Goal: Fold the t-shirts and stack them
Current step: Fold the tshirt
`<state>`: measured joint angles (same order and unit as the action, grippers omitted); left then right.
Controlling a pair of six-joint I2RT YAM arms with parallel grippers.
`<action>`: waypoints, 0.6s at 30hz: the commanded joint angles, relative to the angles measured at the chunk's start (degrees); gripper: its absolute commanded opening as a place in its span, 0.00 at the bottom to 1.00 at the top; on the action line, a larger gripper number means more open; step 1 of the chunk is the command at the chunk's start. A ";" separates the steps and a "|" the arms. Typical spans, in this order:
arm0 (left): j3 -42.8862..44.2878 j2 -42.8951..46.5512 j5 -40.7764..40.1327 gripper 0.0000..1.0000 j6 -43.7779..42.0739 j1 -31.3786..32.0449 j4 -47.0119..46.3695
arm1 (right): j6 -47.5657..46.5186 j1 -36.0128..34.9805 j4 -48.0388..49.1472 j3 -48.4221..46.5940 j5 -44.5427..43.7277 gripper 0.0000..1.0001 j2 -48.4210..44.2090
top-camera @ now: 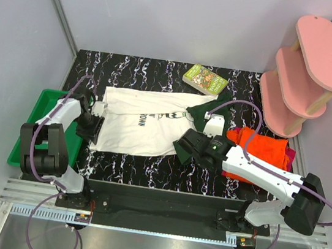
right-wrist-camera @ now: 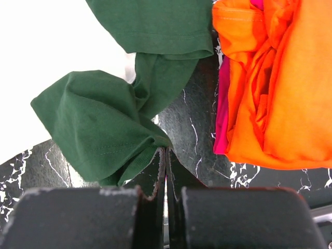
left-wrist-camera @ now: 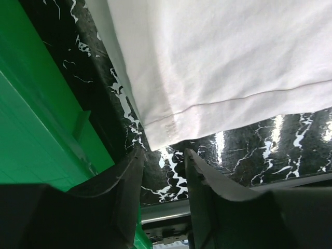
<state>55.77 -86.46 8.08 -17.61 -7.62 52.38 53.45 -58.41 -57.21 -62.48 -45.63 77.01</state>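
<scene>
Left wrist view: the left gripper [left-wrist-camera: 163, 152] hangs low over the table [left-wrist-camera: 290, 140], its two dark fingers [left-wrist-camera: 129, 192] spread with a bare gap between them. The hemmed corner of the cream-white t-shirt [left-wrist-camera: 223, 67] lies just ahead of the fingertips, near but not between them. The cloth is a soft, fine knit with a stitched double hem and lies flat on the glossy black, white-veined marble surface. The smooth green plastic tray [left-wrist-camera: 31, 129] runs along the left side, just beside the gripper.

In the right wrist view the right gripper [right-wrist-camera: 165, 153] has its fingers pressed together, pinching the tip of the dark green sleeve [right-wrist-camera: 98, 124], whose creases bunch and narrow towards the tips. Right of the fingers and apart from them, the orange t-shirt [right-wrist-camera: 280, 93] lies in a thick folded wad with a twisted roll along its edge, and a magenta-red t-shirt [right-wrist-camera: 222, 119] shows beneath it.

From above, the cream-white shirt lies spread between the two arms, black print facing up. A small green book [top-camera: 205, 79] lies beyond its collar, and a pink shelf unit [top-camera: 310, 64] with rounded tiers stands at the far right.
</scene>
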 commanded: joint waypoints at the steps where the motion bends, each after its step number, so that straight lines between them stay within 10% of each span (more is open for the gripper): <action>1: -0.13 -2.74 -4.82 0.44 -0.06 -0.47 -2.02 | -1.33 -0.39 2.89 -1.86 -2.63 0.00 0.51; 18: 1.10 -9.17 -6.85 0.35 0.29 -0.47 0.88 | -2.74 -0.47 5.88 0.07 -2.27 0.00 -0.28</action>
<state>55.79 -94.78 4.67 -16.38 -7.60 53.21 50.98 -58.41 -52.82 -62.46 -45.63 77.71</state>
